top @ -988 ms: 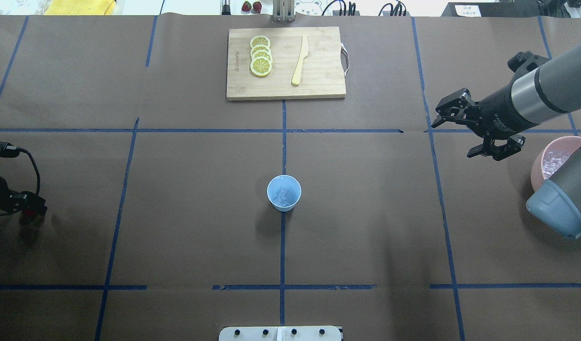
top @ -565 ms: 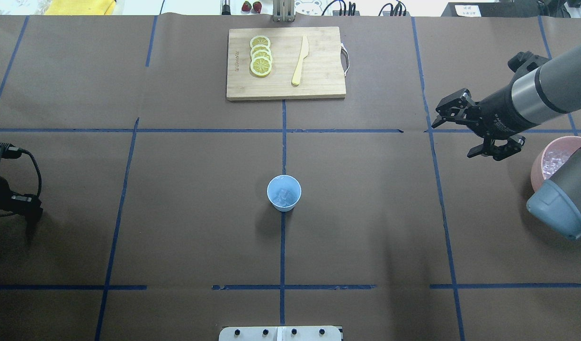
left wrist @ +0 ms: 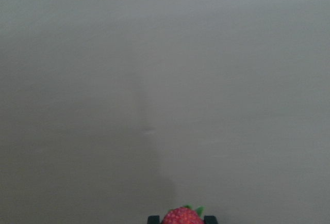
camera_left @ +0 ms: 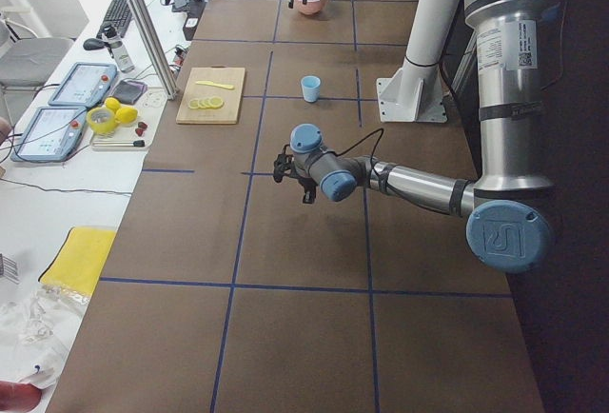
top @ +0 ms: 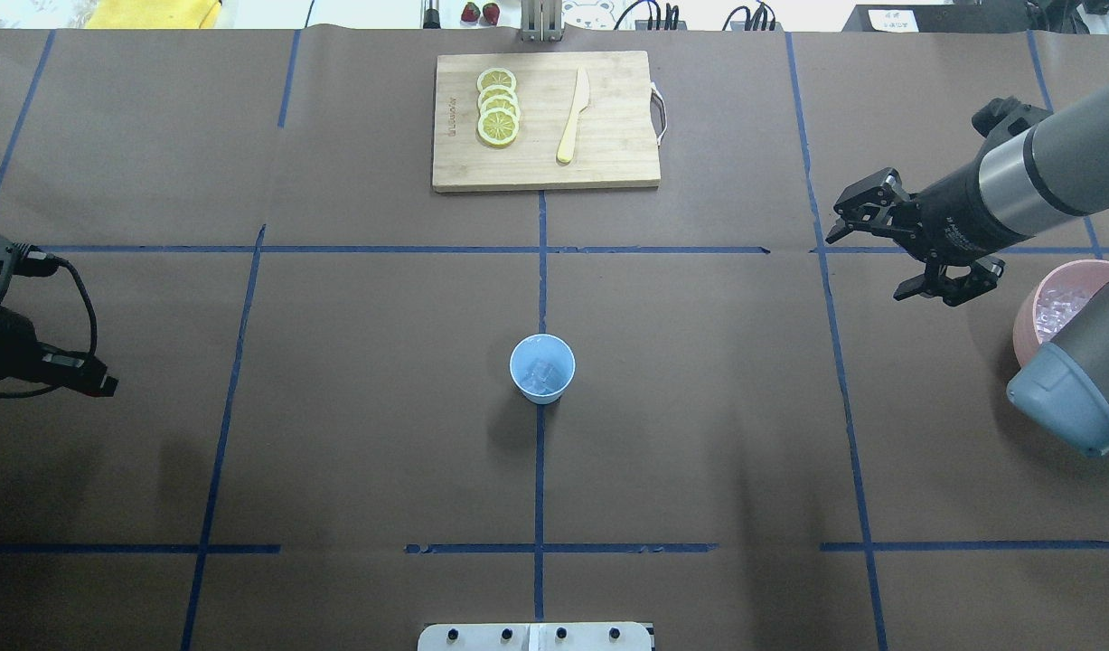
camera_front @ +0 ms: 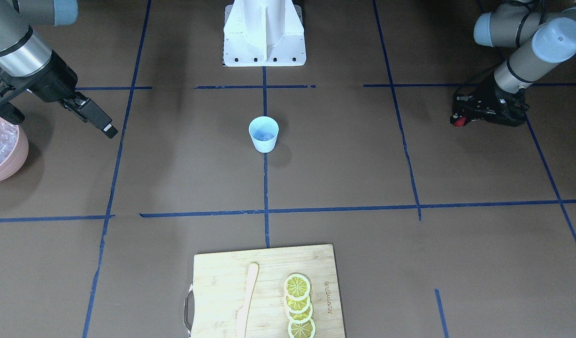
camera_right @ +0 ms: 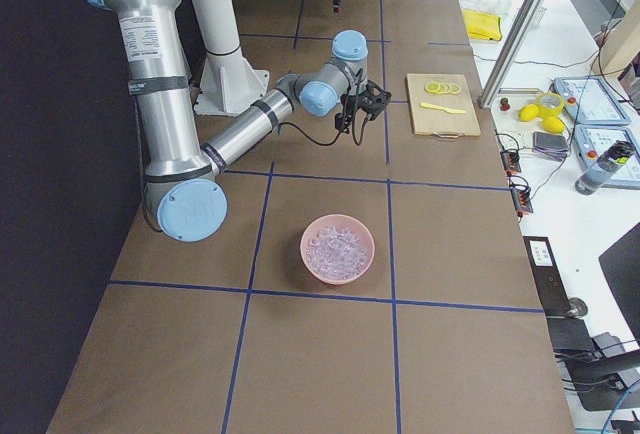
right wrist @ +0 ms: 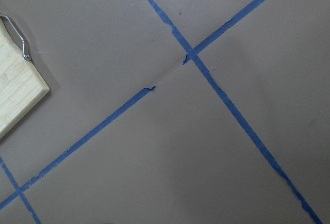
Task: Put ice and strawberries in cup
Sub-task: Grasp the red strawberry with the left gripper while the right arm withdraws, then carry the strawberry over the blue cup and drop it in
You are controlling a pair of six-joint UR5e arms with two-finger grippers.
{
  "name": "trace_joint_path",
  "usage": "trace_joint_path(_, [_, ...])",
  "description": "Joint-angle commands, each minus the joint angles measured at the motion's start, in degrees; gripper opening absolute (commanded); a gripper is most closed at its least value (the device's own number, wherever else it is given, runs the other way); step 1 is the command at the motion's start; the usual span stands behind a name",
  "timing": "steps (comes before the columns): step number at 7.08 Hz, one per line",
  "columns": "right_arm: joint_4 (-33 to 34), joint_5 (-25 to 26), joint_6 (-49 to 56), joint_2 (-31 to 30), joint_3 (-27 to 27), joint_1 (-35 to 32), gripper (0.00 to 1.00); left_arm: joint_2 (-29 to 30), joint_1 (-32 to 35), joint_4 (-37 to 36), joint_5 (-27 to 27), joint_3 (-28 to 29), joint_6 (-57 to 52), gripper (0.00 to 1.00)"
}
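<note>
The pale blue cup (top: 542,366) stands upright at the table's middle, with a few clear ice cubes (top: 543,372) inside it. More ice (camera_right: 338,246) fills a pink bowl (top: 1029,312) at the right edge. Far to the left of the cup, my left gripper (top: 98,385) is shut on a red strawberry (left wrist: 183,217), which peeks out red between the fingers (camera_front: 458,122) in the front view. My right gripper (top: 867,263) hangs open and empty to the left of the pink bowl and well right of the cup.
A wooden cutting board (top: 608,163) at the far middle carries lemon slices (top: 498,107) and a pale knife (top: 573,116). Two more strawberries (top: 480,12) lie beyond the table's far edge. The robot's white base (camera_front: 264,33) stands in front of the cup.
My left gripper has moved a little toward the cup and away from the robot, with the strawberry in it. The right arm has barely shifted.
</note>
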State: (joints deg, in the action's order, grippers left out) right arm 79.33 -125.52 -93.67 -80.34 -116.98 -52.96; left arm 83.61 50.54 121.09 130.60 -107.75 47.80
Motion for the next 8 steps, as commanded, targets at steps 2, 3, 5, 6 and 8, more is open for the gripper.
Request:
trace_joint_path(2, [0.0, 0.2, 2.4, -1.2, 0.3, -0.8, 1.00, 21.2, -6.6, -2.2, 2.2, -4.3, 28.3, 0.00])
trace_joint_path(3, [0.0, 0.1, 4.7, -2.0, 0.7, -1.8, 1.00, 30.4, -11.2, -8.8, -2.0, -3.3, 32.4, 0.00])
trace_joint_path(5, [0.0, 0.1, 6.0, -2.1, 1.1, -2.6, 1.00, 42.8, -21.7, -16.7, -17.8, 2.7, 32.4, 0.00])
trace_joint_path(6, [0.0, 0.3, 6.1, -2.1, 1.1, -2.6, 1.00, 47.7, -22.7, -16.9, -20.5, 8.5, 32.4, 0.00])
trace_joint_path(8, [-0.1, 0.1, 6.1, -2.1, 1.1, -2.6, 1.00, 48.1, -22.6, -16.9, -21.3, 10.1, 32.2, 0.03])
